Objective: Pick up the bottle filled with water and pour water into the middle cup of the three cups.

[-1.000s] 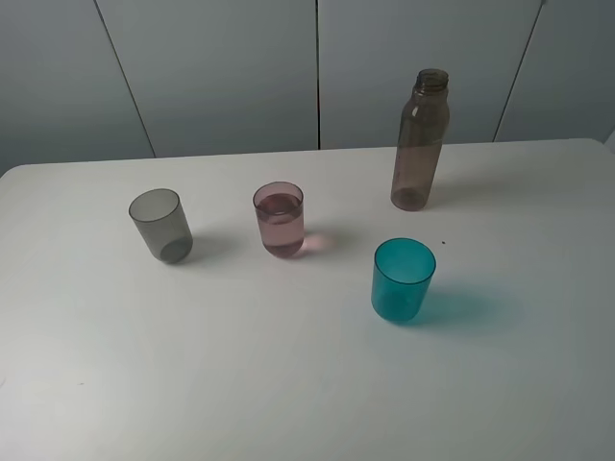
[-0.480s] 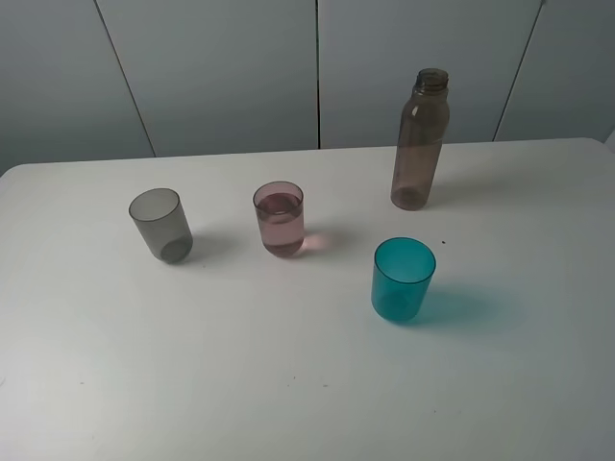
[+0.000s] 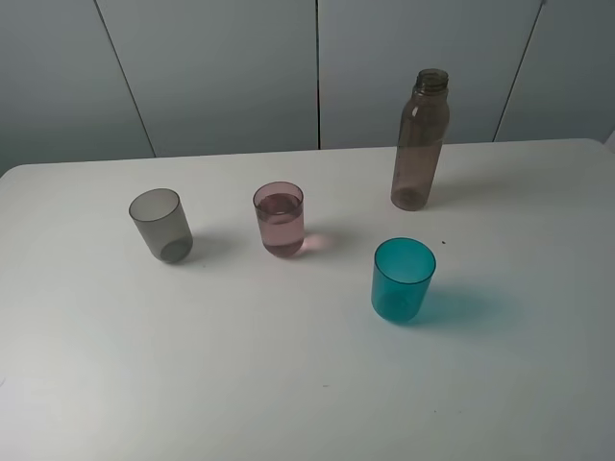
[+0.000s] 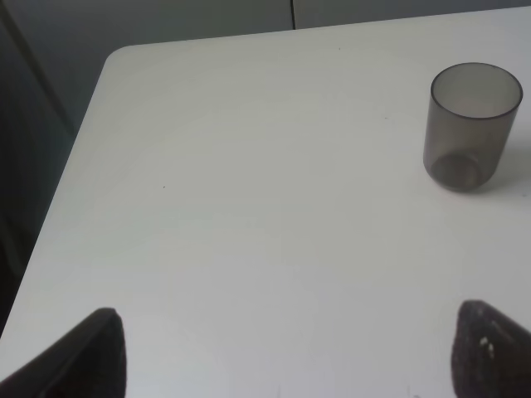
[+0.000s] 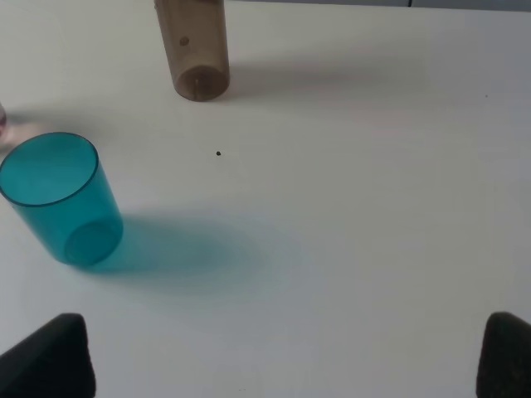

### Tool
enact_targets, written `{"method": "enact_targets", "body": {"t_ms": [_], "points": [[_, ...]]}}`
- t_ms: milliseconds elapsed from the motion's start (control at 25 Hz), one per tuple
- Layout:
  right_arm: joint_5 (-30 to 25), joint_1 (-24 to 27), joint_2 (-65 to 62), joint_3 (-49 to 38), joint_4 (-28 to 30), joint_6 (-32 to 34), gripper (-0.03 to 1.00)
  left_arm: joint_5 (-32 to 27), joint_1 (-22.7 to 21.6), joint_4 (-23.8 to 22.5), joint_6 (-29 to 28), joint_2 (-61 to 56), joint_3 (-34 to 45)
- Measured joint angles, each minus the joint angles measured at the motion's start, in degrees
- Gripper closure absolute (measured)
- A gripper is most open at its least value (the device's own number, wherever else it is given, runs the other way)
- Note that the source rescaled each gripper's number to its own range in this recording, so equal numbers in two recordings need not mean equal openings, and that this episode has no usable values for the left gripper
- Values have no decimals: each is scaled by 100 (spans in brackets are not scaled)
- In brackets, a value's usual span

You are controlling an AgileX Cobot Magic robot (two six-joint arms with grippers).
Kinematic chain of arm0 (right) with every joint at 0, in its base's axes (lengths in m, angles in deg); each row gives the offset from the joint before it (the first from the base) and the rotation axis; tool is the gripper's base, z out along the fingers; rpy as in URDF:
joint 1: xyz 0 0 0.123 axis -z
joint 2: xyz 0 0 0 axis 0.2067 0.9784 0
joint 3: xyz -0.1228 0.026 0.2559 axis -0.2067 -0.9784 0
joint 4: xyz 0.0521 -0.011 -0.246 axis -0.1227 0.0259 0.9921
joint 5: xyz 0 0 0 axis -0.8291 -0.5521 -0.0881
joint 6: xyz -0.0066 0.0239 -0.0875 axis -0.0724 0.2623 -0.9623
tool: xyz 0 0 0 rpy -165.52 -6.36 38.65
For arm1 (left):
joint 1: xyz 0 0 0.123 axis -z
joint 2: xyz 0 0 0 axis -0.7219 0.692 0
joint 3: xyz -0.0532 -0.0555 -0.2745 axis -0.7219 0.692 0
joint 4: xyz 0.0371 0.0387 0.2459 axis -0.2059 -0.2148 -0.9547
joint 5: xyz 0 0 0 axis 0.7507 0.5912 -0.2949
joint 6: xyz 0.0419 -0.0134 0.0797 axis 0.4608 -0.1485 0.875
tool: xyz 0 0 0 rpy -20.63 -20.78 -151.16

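Pink middle cup (image 3: 279,219) (part-filled), upright bottle (image 3: 420,140) behind; both claws (image 4: 282,348) (image 5: 286,356) spread, empty.

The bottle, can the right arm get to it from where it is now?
Probably yes: the right gripper is open, and only bare table lies before the bottle; the teal cup stands aside.

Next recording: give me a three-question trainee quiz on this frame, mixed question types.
1. True or false: the bottle stands upright on the table.
2. Which cup holds water? A) grey cup B) pink cup C) teal cup
3. Fill in: both tools, left tool and right tool, are ____ and hold nothing.

Key: 1 true; 2 B; 3 open.
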Motion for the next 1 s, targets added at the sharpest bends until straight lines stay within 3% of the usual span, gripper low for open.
{"method": "enact_targets", "body": {"t_ms": [280,1000], "points": [[670,0,0,-266,0,38,-3,0,0,0,0,0,0],[745,33,-14,-266,49,180,-3,0,0,0,0,0,0]]}}
